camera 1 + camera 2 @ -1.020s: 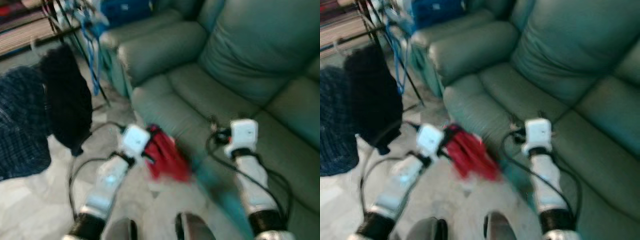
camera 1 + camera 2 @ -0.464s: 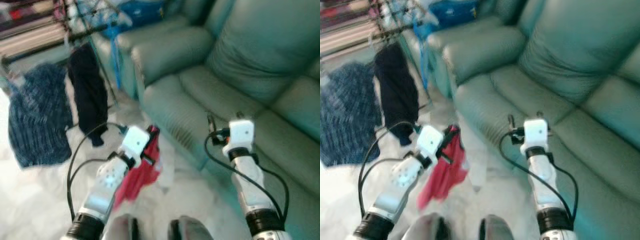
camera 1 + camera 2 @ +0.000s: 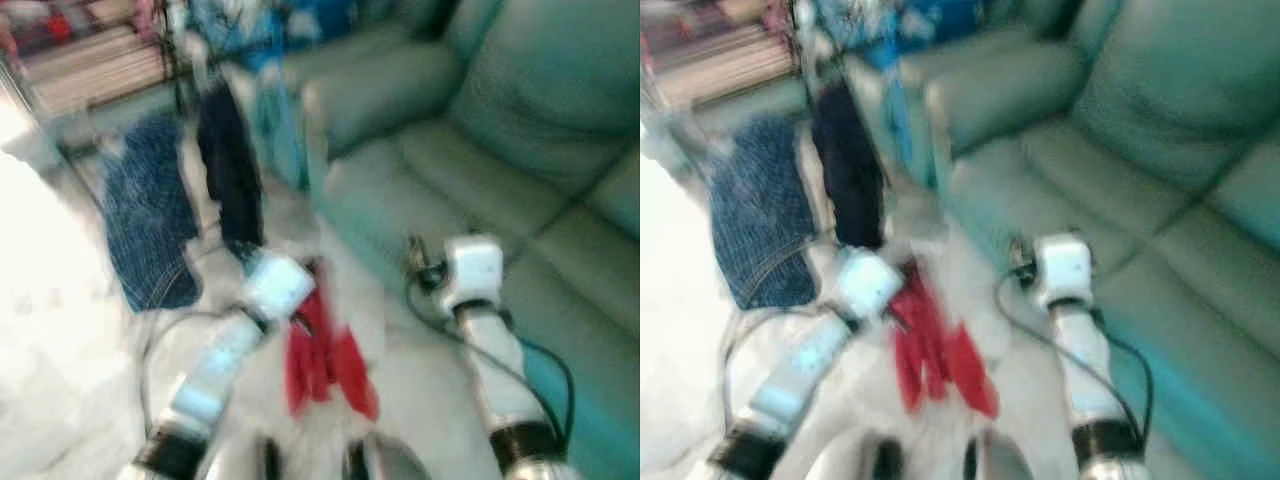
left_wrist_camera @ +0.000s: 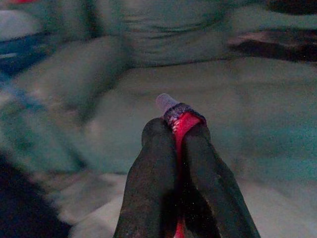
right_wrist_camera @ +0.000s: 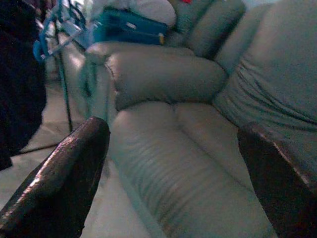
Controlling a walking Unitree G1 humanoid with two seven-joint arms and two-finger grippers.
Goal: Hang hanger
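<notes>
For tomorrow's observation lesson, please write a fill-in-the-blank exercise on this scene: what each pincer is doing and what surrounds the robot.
1. The left pincer is shut on a garment whose colour is ____.
2. The right pincer has its fingers ____, with nothing between them.
3. The large piece of furniture before the robot is a green ____.
4. Beside the blue checked cloth hangs a garment that is ____ in colour.

Missing words: red; open; sofa; black
</notes>
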